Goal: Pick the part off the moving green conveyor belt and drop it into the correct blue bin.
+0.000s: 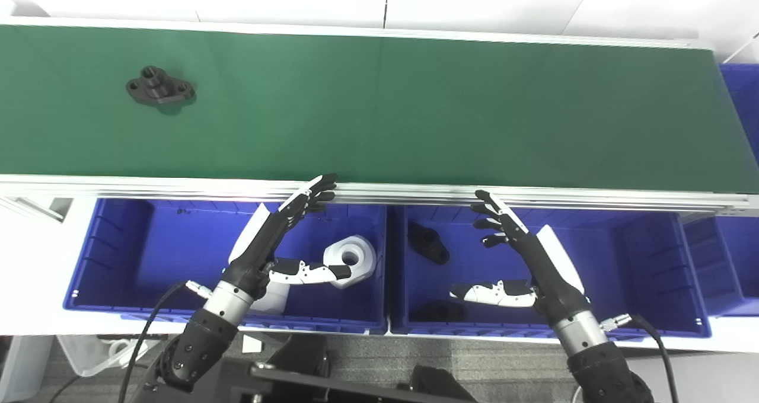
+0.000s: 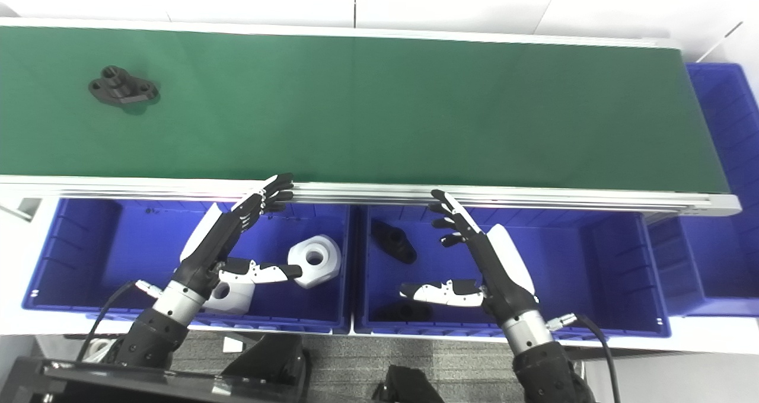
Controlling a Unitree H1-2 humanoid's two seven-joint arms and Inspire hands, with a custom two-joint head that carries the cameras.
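Waiting with both hands empty and fingers spread, I held my left hand (image 1: 278, 237) and right hand (image 1: 522, 255) over the blue bins (image 1: 118, 255), fingertips at the conveyor belt's (image 1: 415, 106) near rail, because the black part (image 1: 160, 87) lay far left on the belt, well apart.

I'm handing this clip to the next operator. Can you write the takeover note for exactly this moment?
Left hand: open, empty, over the left blue bin.
Right hand: open, empty, over the middle blue bin.
Black part: on the green conveyor belt, far left, untouched.
Left bin holds white parts; middle bin holds black parts.
Left to do: pick the black part off the belt; it likely belongs in the middle bin.
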